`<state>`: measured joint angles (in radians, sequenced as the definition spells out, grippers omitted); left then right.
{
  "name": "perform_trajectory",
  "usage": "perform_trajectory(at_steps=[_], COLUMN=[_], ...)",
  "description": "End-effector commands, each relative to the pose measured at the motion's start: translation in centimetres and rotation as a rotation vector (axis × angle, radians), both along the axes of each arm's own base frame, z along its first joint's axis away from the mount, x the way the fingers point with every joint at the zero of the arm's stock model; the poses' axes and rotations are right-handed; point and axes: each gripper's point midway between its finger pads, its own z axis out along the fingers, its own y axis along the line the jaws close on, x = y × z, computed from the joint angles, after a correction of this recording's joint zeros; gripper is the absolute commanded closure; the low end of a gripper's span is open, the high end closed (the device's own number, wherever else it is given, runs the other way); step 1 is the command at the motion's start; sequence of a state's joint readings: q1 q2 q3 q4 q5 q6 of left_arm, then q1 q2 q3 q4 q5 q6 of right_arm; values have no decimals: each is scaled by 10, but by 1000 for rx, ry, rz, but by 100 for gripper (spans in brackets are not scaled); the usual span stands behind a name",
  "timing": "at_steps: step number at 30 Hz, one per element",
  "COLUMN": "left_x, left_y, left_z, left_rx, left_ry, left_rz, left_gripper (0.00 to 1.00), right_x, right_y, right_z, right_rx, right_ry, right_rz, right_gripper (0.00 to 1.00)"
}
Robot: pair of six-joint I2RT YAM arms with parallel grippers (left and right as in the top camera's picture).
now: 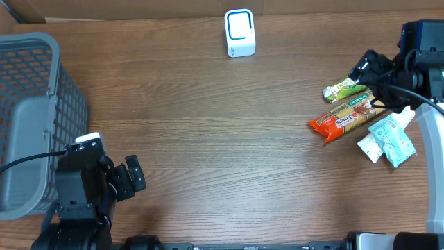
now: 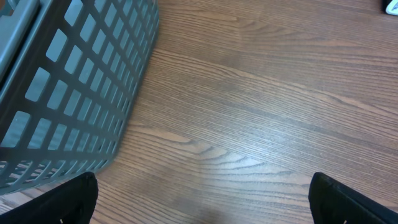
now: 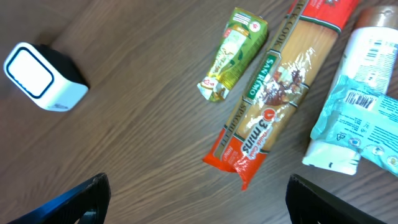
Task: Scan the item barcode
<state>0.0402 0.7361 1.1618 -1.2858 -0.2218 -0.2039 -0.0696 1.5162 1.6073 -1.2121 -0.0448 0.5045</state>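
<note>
Left hand (image 2: 202,194) and right hand (image 3: 199,194) gape empty; oblong, seemingly plastic spaghetti packet (image 3: 268,106) lies on grained table (image 1: 208,132).

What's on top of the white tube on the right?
A teal packet lies across the white tube, hiding its middle. Only the cap end and the flat end show.

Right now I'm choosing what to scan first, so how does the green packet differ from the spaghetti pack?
The green packet is short and small; the spaghetti pack is much longer. The green packet is mostly green and yellow; the spaghetti pack has orange-red ends and a clear window showing pasta. Both lie flat on the table, side by side and roughly parallel, neither gripped.
</note>
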Motion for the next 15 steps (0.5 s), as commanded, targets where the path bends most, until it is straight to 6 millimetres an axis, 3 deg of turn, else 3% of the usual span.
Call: perform_trajectory(at_steps=[1, 15], left_x=[-1, -1], left_y=[4, 4], left_z=[1, 1], left_rx=[6, 6], left_ry=[-7, -7], left_rz=[23, 23], left_gripper=[0, 1], right_x=[-3, -4], right_y=[2, 6], right_z=[14, 14], right_rx=[-10, -3], right_ry=[-36, -32], right_rz=[22, 54], right_gripper=[9, 11])
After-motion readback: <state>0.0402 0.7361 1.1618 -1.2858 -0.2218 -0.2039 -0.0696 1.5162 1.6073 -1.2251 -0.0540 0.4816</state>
